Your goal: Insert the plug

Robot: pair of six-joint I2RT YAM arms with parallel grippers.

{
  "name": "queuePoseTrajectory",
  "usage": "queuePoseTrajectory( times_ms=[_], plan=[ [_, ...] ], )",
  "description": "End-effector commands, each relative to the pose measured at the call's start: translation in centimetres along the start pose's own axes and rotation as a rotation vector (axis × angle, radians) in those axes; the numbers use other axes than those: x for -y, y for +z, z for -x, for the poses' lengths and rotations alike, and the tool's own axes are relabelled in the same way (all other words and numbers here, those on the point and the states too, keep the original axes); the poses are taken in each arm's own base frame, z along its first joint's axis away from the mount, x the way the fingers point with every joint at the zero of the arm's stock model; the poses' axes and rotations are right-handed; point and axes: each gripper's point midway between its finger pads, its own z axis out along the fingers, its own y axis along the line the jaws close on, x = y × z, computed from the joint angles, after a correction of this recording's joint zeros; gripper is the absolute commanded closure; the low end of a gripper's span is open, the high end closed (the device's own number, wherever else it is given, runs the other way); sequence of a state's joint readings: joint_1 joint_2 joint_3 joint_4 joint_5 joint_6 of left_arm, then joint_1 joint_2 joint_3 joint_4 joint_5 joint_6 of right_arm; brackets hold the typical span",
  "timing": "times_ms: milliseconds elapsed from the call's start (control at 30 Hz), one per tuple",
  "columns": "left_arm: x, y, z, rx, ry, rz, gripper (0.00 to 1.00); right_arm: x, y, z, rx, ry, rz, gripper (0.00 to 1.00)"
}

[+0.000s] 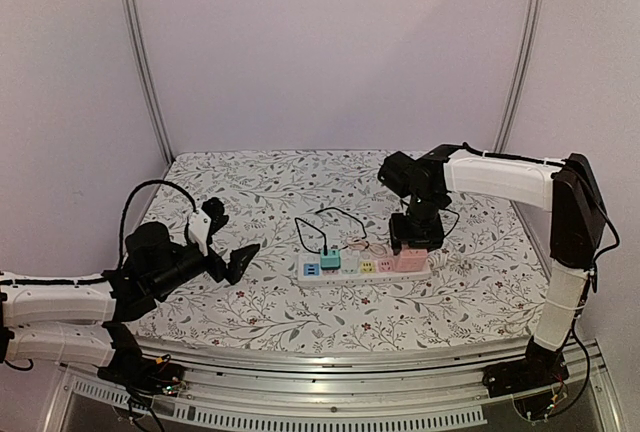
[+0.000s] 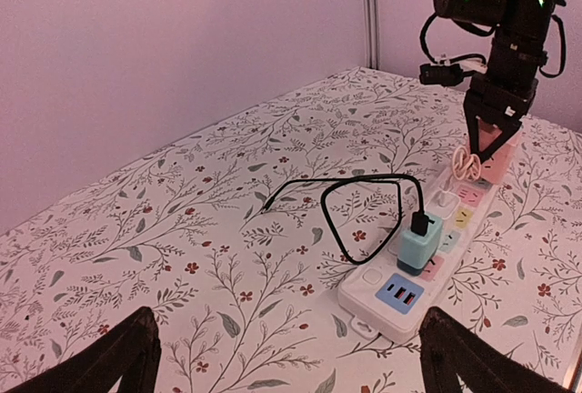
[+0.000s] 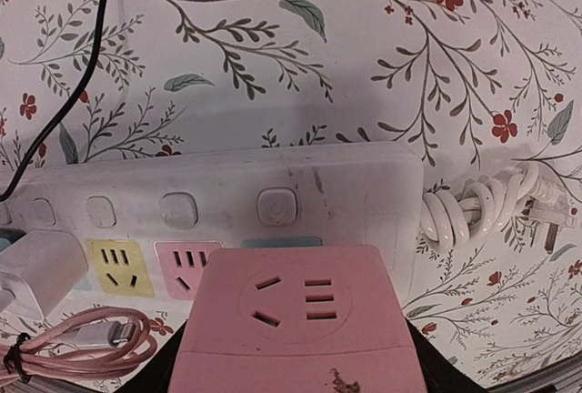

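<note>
The right claw clamps the pink plug by its sides, directly over a socket at the right end of the white power strip; whether its pins have entered cannot be seen. With the pins hidden, a skewed press could jam them against the socket face or shove the strip, unsteadied, across the surface. The left claw hangs wide open, well apart.
</note>
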State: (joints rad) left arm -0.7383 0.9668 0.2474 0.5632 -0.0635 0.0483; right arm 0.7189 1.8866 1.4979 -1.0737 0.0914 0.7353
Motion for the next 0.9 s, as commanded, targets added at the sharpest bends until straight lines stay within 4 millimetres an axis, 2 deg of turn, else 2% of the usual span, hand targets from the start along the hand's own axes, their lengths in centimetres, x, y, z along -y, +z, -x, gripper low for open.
queuePoseTrajectory(
  times_ms=[0, 300, 600, 867],
  plan=[
    [-0.4, -0.1, 0.0, 0.004, -0.009, 0.009, 0.01, -0.9, -0.9, 0.7, 0.033, 0.007, 0.057, 1.00],
    [-0.5, -0.1, -0.1, 0.002, -0.007, 0.012, 0.01, -1.3, 0.0, 0.2, 0.006, 0.019, 0.078, 1.00],
    [-0.5, -0.1, -0.2, 0.000, -0.011, 0.010, 0.01, 0.7, -1.2, 0.0, 0.023, 0.014, -0.006, 1.00],
    [-0.6, -0.1, -0.3, -0.006, -0.009, 0.011, 0.01, 0.1, -0.9, 0.1, 0.010, -0.002, 0.009, 1.00]
  ],
)
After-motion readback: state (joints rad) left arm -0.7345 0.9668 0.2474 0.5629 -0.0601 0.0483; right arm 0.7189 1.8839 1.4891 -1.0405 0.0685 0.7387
